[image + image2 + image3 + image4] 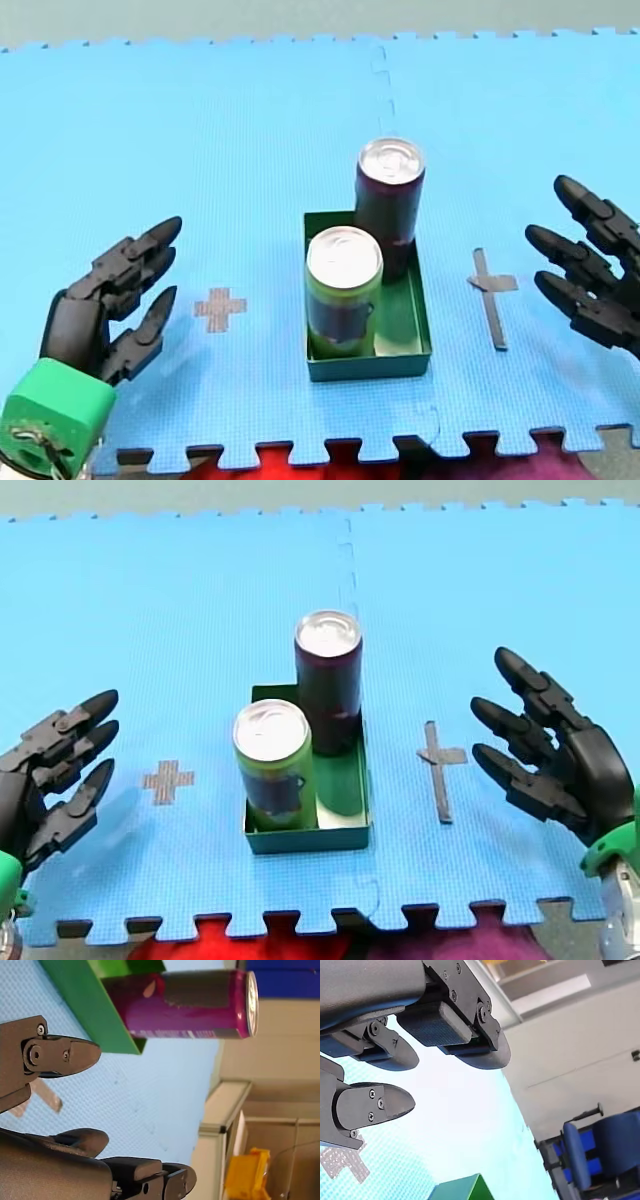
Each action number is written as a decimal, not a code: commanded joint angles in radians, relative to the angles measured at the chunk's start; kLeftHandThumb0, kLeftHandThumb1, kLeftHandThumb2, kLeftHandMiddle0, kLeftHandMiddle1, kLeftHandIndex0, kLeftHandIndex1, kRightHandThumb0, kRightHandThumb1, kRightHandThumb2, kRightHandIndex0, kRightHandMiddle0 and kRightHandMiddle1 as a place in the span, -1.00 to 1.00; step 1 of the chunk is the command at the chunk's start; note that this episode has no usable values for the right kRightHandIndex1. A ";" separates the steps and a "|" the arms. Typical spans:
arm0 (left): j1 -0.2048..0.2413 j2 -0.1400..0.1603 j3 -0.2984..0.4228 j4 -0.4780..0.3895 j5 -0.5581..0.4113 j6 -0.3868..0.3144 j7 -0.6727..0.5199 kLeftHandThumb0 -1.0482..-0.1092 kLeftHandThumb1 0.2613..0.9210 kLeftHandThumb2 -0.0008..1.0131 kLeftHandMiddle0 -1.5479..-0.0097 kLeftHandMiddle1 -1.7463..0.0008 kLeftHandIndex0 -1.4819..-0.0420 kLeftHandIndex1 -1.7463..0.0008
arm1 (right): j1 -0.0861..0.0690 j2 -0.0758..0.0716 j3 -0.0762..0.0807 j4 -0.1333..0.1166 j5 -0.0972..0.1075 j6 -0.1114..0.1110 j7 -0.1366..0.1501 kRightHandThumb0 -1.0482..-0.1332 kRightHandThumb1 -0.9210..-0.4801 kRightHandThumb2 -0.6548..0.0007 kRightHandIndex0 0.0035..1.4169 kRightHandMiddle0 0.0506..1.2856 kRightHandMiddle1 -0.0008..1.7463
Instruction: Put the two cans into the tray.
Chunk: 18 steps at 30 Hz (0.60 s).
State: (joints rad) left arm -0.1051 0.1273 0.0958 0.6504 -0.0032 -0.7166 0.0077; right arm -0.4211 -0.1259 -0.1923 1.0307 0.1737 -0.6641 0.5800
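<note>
The blue foam mat (pixel 250 130) covered the whole work surface, and the robot's two hands hung over it well out to either side. The left hand (pixel 110 305) held nothing, its fingers uncurled, near the front left edge. The right hand (pixel 545 745) was just as empty, fingers straightened rather than curled, out to the right. To my eye the job looked done, so the step in hand was simply to stay clear: any retreat should go outward and up, away from the middle, so no fingertip clipped a tall can and tipped it.

The green tray (pixel 368 366) sat in the centre of the mat, a shallow box with low walls. Both cans stood upright inside it, silver tops up and pull-tabs showing. The dark purple can (pixel 389 200) was at the far end and rose well above the rim. The green can (pixel 343 295), with a purple label, stood at the near end just in front of it; I couldn't tell if they touched.

A grey tape cross (pixel 219 308) lay left of the tray, and a longer tape cross (pixel 491 300) lay to its right.
</note>
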 commanded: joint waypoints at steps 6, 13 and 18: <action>0.007 0.001 0.043 0.116 -0.029 -0.122 -0.015 -0.98 1.00 0.23 0.27 1.00 0.43 1.00 | 0.001 -0.010 0.025 0.003 -0.049 -0.063 -0.071 -1.00 -1.00 -0.57 -0.62 -0.75 -1.00; 0.005 -0.012 0.040 0.142 -0.015 -0.162 -0.017 -1.00 1.00 0.37 0.31 1.00 0.46 1.00 | -0.002 -0.002 0.049 0.003 -0.084 -0.092 -0.129 -1.00 -1.00 -0.84 -0.61 -0.74 -1.00; 0.005 -0.024 0.038 0.138 -0.045 -0.168 -0.061 -1.00 1.00 0.43 0.33 1.00 0.48 1.00 | -0.008 0.001 0.063 0.018 -0.099 -0.102 -0.152 -1.00 -1.00 -0.90 -0.60 -0.73 -0.99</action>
State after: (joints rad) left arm -0.0983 0.1042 0.1329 0.7901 -0.0348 -0.8788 -0.0436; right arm -0.4246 -0.1231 -0.1327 1.0452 0.0762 -0.7588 0.4330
